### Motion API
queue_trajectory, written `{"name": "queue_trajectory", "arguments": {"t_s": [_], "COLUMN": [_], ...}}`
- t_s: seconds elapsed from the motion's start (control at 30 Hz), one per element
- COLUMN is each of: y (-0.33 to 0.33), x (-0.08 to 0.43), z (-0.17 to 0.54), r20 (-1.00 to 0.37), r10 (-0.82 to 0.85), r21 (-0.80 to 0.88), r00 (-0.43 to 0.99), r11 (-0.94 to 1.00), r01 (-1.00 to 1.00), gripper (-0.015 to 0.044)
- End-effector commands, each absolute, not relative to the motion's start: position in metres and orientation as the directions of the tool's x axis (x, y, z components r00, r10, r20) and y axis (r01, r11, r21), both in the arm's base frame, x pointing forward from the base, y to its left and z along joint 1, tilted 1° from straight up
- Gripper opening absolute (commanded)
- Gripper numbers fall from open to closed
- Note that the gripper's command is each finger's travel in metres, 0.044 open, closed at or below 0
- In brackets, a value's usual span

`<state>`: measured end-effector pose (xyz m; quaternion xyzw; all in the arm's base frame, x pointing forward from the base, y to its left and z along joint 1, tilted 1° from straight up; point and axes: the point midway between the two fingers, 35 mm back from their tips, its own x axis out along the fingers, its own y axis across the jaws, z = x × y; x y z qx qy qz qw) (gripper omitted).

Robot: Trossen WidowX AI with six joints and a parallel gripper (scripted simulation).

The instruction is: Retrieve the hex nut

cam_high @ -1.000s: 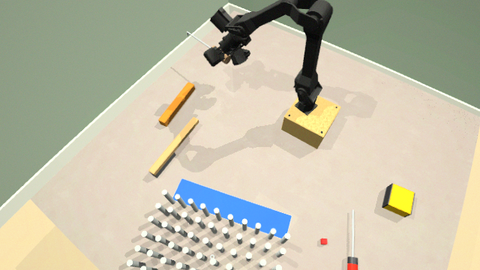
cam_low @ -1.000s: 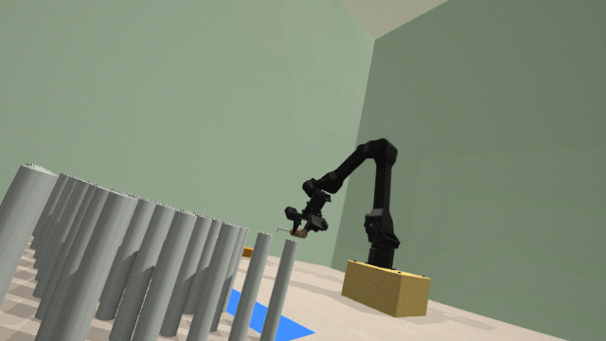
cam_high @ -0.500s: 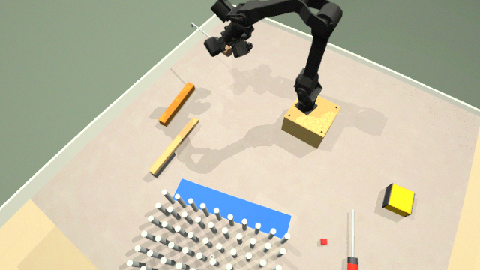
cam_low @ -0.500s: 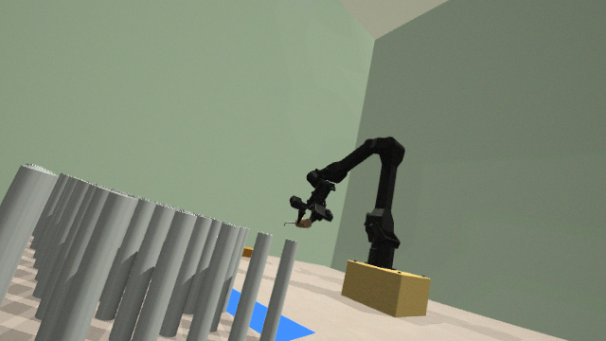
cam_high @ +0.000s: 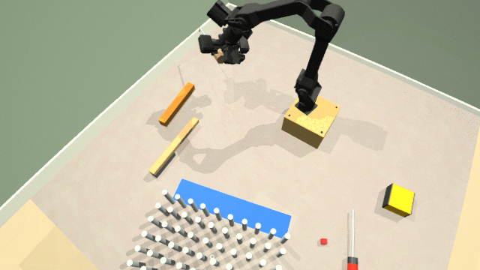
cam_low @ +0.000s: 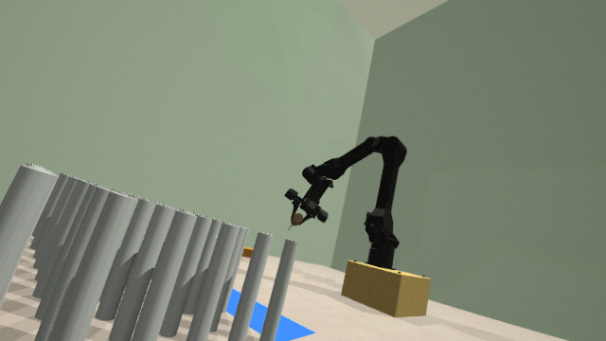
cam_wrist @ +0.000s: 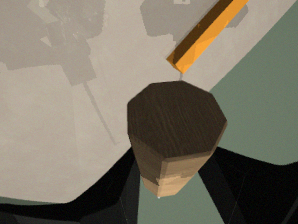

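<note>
My gripper [cam_high: 222,57] [cam_low: 298,218] [cam_wrist: 164,148] is shut on the wooden handle [cam_high: 218,56] [cam_low: 296,219] [cam_wrist: 176,120] of a thin-rod tool, held high above the table, behind the orange bar and away from the spacers. Only short bits of the thin rod [cam_high: 201,31] [cam_low: 290,227] show; the handle hides most of it in the wrist view. The grey spacers [cam_high: 205,241] [cam_low: 279,289] stand upright in rows. The nut [cam_high: 212,257] is a tiny pale ring deep among them, partly hidden. The blue taped strip [cam_high: 232,206] [cam_low: 263,317] lies in front of the spacers.
An orange bar [cam_high: 177,104] [cam_wrist: 207,37] and a tan bar [cam_high: 174,146] lie left of the arm's base block [cam_high: 301,133] [cam_low: 371,291]. At the right are a yellow block [cam_high: 401,199], a small red cube [cam_high: 324,241] and a red-handled screwdriver [cam_high: 352,236].
</note>
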<state>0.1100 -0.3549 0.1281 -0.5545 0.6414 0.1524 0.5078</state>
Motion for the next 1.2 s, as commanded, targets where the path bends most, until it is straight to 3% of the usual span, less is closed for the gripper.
{"name": "queue_trajectory", "arguments": {"t_s": [0.0, 0.6, 1.17], "y": [-0.349, -0.32, -0.288], "x": [0.119, 0.163, 0.2], "z": [0.13, 0.134, 0.14], "r20": [-0.821, -0.823, -0.819], "r10": [-0.549, -0.503, -0.444], "r21": [-0.424, -0.568, -0.465], "r00": [0.156, 0.265, 0.362], "r11": [0.403, 0.709, 0.885], "r01": [-0.811, -0.417, 0.033], "gripper": [0.0, 0.0, 0.0]}}
